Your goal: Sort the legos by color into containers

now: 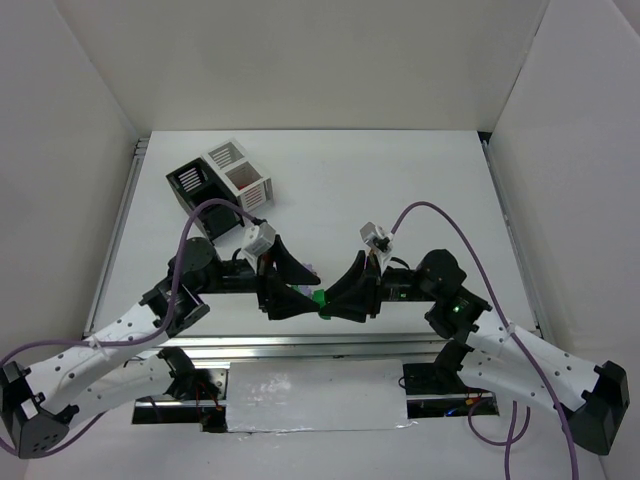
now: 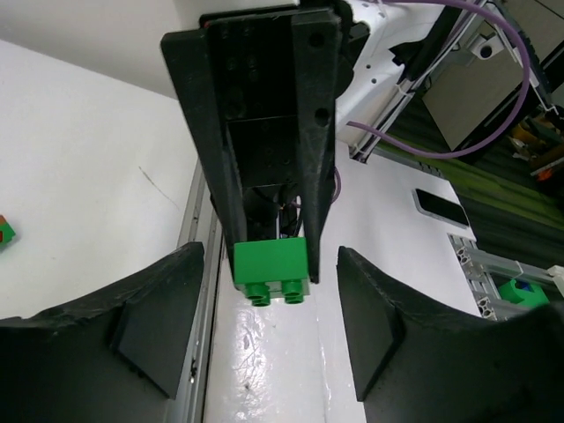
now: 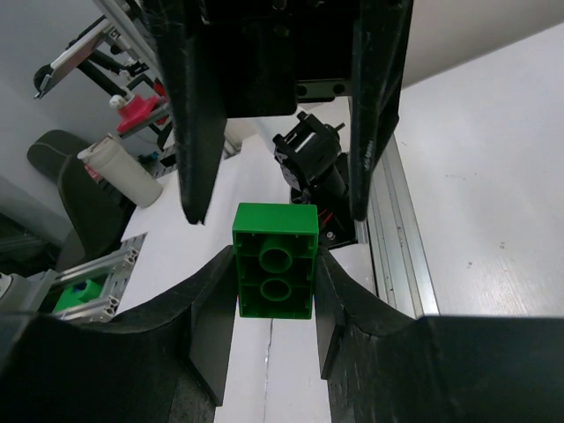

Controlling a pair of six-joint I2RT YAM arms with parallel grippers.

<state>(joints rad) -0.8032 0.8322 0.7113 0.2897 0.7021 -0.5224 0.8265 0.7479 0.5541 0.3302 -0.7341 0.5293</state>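
- green lego (image 3: 275,260) clamped between the fingers of the right gripper (image 3: 275,269) (hollow underside faces that wrist camera)
- left gripper (image 2: 269,257) fingers spread wide, straddling the brick with a gap on each side, gripping nothing
- brick sits over the near edge of the table (image 1: 400,200), well apart from the containers (image 1: 222,178)

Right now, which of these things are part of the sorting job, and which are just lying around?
Part of the job:
green brick, held in the right hand
left hand, open around it
black bin
white bin

Just lying about:
purple cables
shiny sheet by the arm bases
white bottle in the background
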